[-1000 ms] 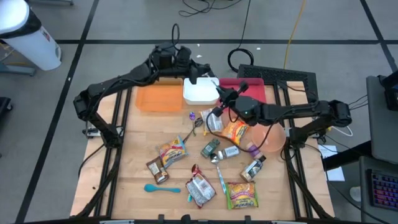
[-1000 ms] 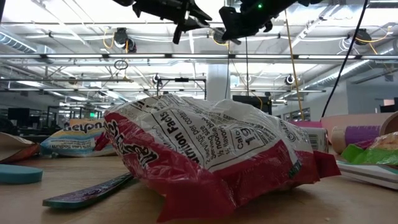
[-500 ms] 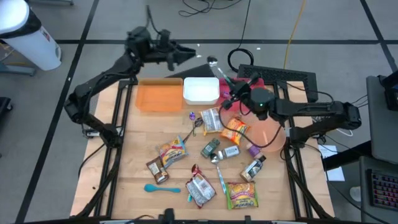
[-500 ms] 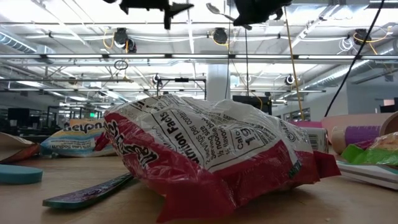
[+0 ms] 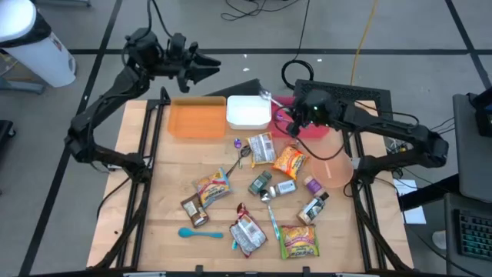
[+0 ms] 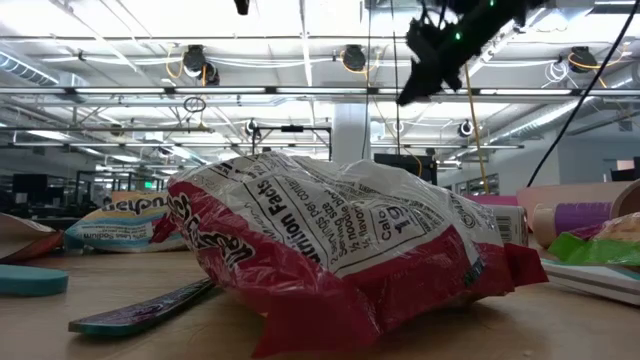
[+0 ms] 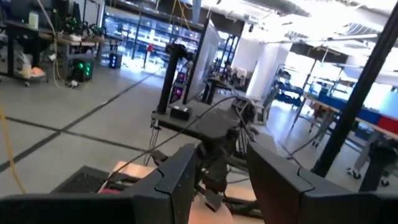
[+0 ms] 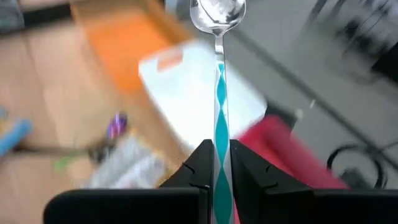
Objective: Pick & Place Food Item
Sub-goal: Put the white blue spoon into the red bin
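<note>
Left hand [image 5: 206, 68]: raised past the desk's far left edge, at about 11 o'clock from the desk's middle; fingers [image 7: 180, 180] stand apart with nothing between them.
Orange tray [image 5: 197, 121]: far left part of the desk, at 11 o'clock; just beside the white box.
Blue spoon [image 5: 200, 232]: near left, at 7 o'clock, flat on the desk [image 5: 169, 177].
Brown packet [image 5: 194, 210]: at 7 o'clock, just beyond the blue spoon.
Yellow-red bag [image 5: 214, 187]: at 8 o'clock, touching the brown packet's far end.
White box [image 5: 248, 112]: far middle, at 12 o'clock, between the orange tray and the red tray.
Red-white bag [image 5: 248, 233]: near middle, at 6 o'clock; fills the low view [image 6: 330, 250].
Clear packet [image 5: 263, 148]: just right of middle, below the white box.
Spoon [image 8: 218, 93]: clamped upright in the right hand, bowl up; teal-patterned handle. In the high view its bowl [image 5: 267, 96] sits over the white box's right edge.
Right hand [image 8: 217, 163]: fingers [image 8: 198, 163] pressed together on the spoon handle; held above the red tray at 1 o'clock.
Red tray [image 5: 307, 127]: far right, at 1 o'clock, partly under the right arm.
Orange bag [image 5: 290, 161]: right of middle, at 3 o'clock, beside the clear packet.
Pink plate [image 5: 334, 165]: right edge, at 3 o'clock.
Green-yellow bag [image 5: 299, 241]: near right, at 5 o'clock.
</note>
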Available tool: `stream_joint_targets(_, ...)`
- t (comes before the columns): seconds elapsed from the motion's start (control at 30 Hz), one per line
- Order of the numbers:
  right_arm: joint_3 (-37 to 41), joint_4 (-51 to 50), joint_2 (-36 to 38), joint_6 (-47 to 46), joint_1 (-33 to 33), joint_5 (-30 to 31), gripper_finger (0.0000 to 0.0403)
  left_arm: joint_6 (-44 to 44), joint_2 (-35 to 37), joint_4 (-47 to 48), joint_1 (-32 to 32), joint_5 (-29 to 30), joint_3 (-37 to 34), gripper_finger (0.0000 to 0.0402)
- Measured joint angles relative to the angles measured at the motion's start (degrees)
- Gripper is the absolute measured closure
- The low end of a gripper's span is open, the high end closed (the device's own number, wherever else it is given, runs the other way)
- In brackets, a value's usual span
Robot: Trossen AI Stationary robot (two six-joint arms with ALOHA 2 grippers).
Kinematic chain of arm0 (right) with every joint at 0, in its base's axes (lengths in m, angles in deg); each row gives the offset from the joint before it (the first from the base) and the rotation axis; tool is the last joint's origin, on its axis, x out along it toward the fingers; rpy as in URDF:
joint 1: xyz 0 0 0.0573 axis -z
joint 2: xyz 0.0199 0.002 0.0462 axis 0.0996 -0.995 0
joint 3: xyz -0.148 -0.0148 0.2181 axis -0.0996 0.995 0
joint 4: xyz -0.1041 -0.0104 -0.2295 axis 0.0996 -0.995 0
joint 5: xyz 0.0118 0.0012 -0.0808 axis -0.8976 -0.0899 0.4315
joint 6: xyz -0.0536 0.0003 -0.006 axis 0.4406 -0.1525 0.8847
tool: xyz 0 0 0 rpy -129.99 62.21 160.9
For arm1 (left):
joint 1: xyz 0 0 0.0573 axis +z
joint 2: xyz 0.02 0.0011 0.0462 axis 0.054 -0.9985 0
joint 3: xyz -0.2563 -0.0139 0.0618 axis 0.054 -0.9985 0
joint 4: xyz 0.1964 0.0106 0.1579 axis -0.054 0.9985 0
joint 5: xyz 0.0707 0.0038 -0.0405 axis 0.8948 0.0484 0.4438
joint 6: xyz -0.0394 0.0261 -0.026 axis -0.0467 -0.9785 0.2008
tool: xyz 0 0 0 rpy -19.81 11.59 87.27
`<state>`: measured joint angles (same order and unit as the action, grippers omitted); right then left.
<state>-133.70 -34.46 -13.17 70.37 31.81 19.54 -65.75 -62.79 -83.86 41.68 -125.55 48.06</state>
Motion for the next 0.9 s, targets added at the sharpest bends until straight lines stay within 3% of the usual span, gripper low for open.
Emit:
stream_joint_targets(0.17,0.0,-5.5,-2.6,4.2,4.4,-6.4,0.0382,-0.7,0.0,5.7,0.0,-1.1,0.0,0.0247)
stream_joint_targets(0.43,0.1,-13.9,-6.1,9.7,8.9,-8.7,0.0382,-7.7,-0.1,15.8,-2.7,0.6,0.0,0.0247)
stream_joint_targets(0.9,11.0,-8.0,-6.2,6.4,14.2,-11.6,0.0382,-13.2,-0.2,19.0,-7.1,8.8,0.0,0.0247)
